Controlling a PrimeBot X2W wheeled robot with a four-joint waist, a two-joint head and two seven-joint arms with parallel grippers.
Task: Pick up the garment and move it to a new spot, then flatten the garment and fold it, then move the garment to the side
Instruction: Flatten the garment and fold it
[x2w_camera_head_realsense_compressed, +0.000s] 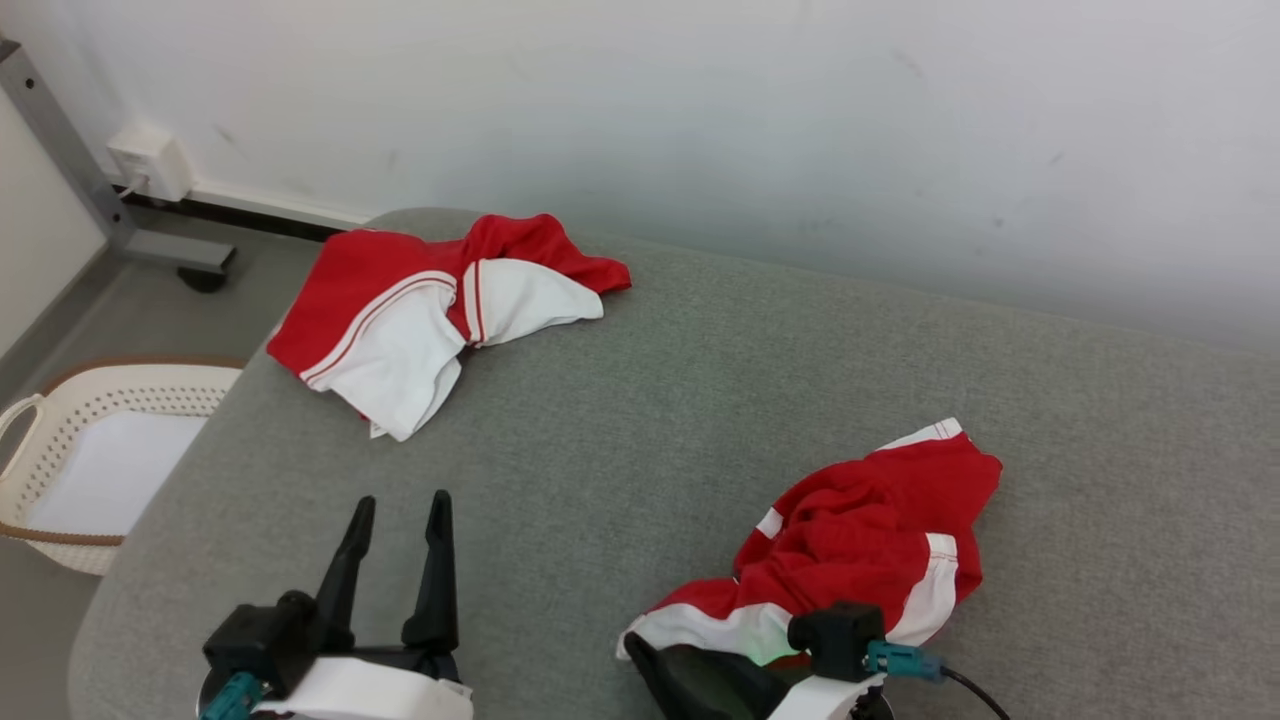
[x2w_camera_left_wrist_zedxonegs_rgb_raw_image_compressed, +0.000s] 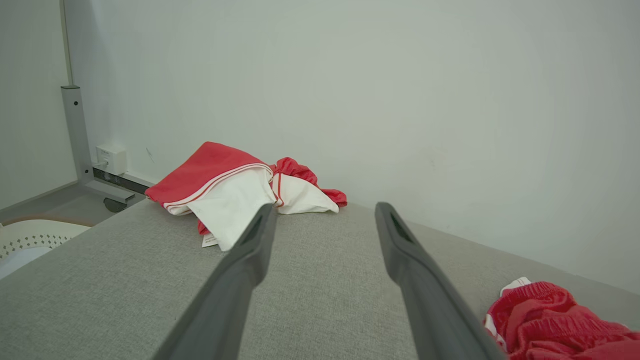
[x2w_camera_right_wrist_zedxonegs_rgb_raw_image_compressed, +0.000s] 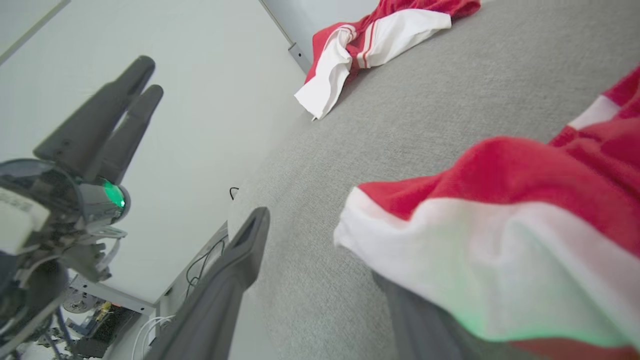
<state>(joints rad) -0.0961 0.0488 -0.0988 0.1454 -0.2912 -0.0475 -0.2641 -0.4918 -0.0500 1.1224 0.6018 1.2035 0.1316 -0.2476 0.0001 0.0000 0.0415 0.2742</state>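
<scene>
Cushion (x2w_camera_head_realsense_compressed: 700, 400): broad grey fabric pad set against a pale wall.
Far garment (x2w_camera_head_realsense_compressed: 420, 310): red and white, rumpled, on the cushion's far left corner.
Garment (x2w_camera_head_realsense_compressed: 870, 540): red with white bands, bunched near the cushion's front edge, right of its middle.
Basket (x2w_camera_head_realsense_compressed: 60, 430): white and perforated, on the floor off the cushion's left side. It holds a flat white sheet (x2w_camera_head_realsense_compressed: 110, 470); I cannot tell what kind.
Left gripper (x2w_camera_head_realsense_compressed: 402, 505): over the cushion's front left, fingers spread, nothing between them.
Right gripper (x2w_camera_right_wrist_zedxonegs_rgb_raw_image_compressed: 320, 250): at the cushion's front edge, against the garment's white hem. Its fingers are apart, with the hem draped over one and the other bare.
</scene>
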